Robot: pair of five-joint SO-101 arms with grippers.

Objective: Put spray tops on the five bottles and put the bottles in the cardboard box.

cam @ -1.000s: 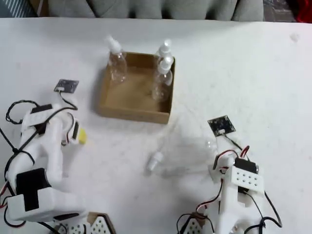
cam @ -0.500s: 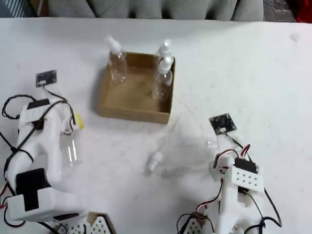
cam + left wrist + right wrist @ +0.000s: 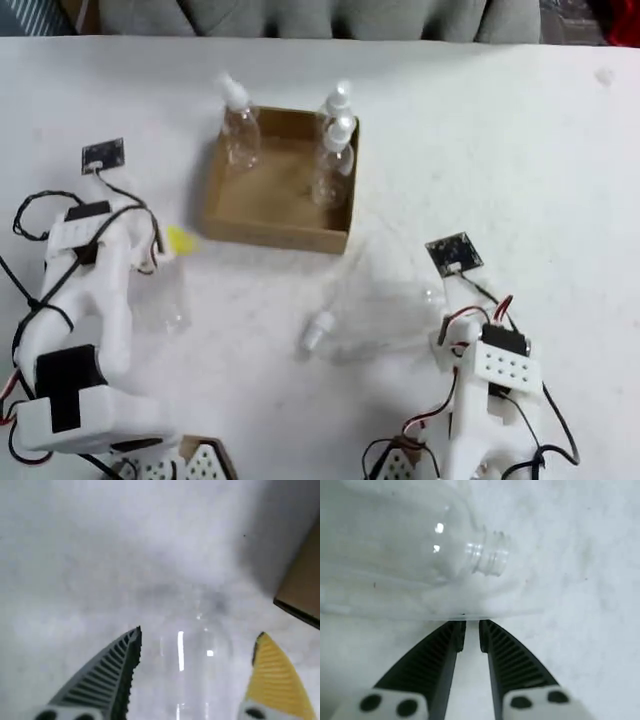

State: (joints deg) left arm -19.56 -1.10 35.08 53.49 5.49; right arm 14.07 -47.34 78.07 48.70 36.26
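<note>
The cardboard box (image 3: 232, 218) holds three clear bottles with white spray tops: one (image 3: 240, 130) at its far left corner and two (image 3: 333, 155) by its right wall. My left gripper (image 3: 199, 635) (image 3: 168, 252), with one grey and one yellow finger, is shut on a clear topless bottle (image 3: 195, 652) (image 3: 165, 295) just left of the box. Another topless clear bottle (image 3: 420, 535) (image 3: 385, 300) lies on its side, neck (image 3: 489, 557) pointing right. My right gripper (image 3: 470, 625) is shut beside it with nothing in it. A loose white spray top (image 3: 318, 331) lies near that bottle's base.
The white table (image 3: 520, 150) is bare to the right of the box. The box's corner (image 3: 300, 595) stands close to my left gripper. Small camera boards on wires (image 3: 455, 255) (image 3: 103, 155) stick out from both wrists. A grey sofa stands beyond the far edge.
My left arm has swung out to the left and then right towards the box, carrying the clear bottle. The right arm, the lying bottle and the loose spray top have not moved.
</note>
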